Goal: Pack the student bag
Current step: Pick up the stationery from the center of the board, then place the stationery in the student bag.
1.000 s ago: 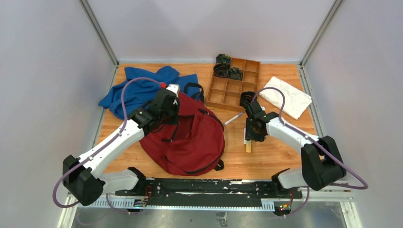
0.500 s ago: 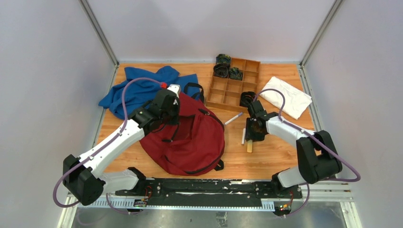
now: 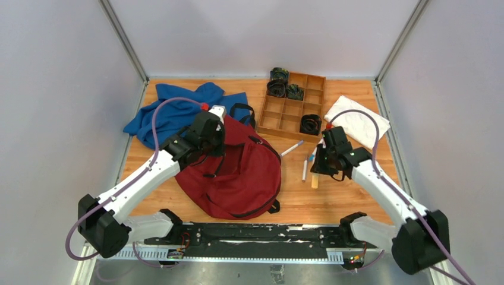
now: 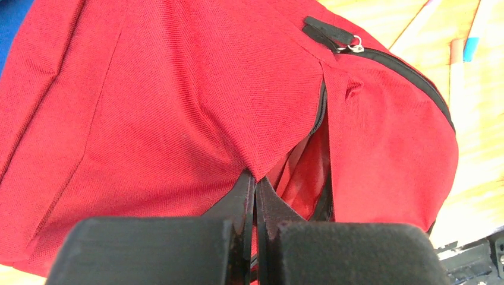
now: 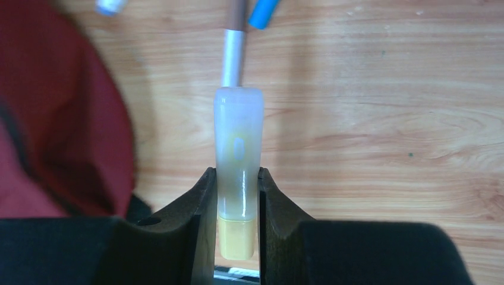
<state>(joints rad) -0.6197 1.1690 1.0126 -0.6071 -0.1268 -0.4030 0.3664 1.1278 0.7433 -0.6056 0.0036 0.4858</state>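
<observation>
Clearly the student bag (image 3: 241, 175) is lying left of centre on the table (image 3: 350, 199), looking soft and floppy, so its zipper edge is serving as the handhold: the left gripper (image 4: 255, 184) is pinching that fabric lip, while the right gripper (image 5: 236, 178) is clamping a translucent tube (image 5: 238, 130).

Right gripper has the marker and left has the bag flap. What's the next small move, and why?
Probably raise the right gripper a little and start it toward the student bag. It is shut on the clear-capped yellow marker, while the left gripper pinches the flap, leaving the zipper opening gaping.
</observation>
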